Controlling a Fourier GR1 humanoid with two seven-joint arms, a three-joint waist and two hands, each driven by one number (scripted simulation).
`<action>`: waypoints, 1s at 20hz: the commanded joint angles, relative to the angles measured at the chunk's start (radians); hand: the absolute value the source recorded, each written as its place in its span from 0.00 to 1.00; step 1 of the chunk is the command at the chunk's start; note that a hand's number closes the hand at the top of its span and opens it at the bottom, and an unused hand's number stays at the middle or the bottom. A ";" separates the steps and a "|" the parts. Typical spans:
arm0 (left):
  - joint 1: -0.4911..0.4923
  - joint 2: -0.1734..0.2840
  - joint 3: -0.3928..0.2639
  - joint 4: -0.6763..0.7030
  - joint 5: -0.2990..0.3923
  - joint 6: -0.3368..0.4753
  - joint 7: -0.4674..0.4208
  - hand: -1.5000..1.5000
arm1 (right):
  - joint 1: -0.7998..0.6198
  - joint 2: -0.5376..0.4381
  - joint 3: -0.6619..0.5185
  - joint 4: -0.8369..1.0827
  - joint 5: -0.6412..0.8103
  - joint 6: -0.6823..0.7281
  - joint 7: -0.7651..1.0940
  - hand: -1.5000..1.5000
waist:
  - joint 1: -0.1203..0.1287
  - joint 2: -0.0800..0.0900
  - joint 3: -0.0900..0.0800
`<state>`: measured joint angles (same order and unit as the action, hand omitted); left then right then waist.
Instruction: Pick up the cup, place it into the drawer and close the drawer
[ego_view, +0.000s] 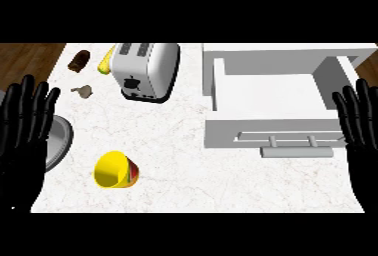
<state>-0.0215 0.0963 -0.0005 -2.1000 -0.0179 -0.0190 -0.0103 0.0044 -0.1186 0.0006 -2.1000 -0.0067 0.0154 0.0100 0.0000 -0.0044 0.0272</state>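
Nothing looks done yet: on the white surface (221, 185), the drawer (269, 95) at the right stands open and holds nothing. Each robot hand, left (26, 130) and right (359, 120), rests spread at its edge. The yellow cup (114, 170) stands upright at lower left, untouched.

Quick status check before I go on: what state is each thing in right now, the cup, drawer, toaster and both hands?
cup: standing upright on the counter, not held.
drawer: pulled open, nothing visible inside.
toaster: nothing visible in its slots.
left hand: open, fingers up, at the left edge.
right hand: open, fingers up, at the right edge.
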 joint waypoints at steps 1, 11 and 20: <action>0.018 0.037 0.011 -0.024 0.069 -0.074 0.009 0.00 | 0.042 0.021 0.008 -0.025 -0.010 0.005 -0.029 0.00 | -0.001 0.003 -0.027; 0.190 0.121 0.095 0.086 0.552 -0.342 0.081 0.00 | -0.007 -0.023 0.047 0.063 -0.036 0.082 0.062 0.00 | 0.005 0.005 -0.028; 0.180 0.130 0.152 0.306 0.442 -0.445 -0.029 0.00 | -0.192 -0.053 -0.037 0.203 -0.066 0.113 0.083 0.00 | 0.004 0.005 -0.028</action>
<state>0.1391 0.2105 0.1134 -1.8975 0.4521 -0.3978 0.0275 -0.1221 -0.1511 -0.0114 -1.9421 -0.0693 0.1137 0.0764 0.0040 0.0007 -0.0001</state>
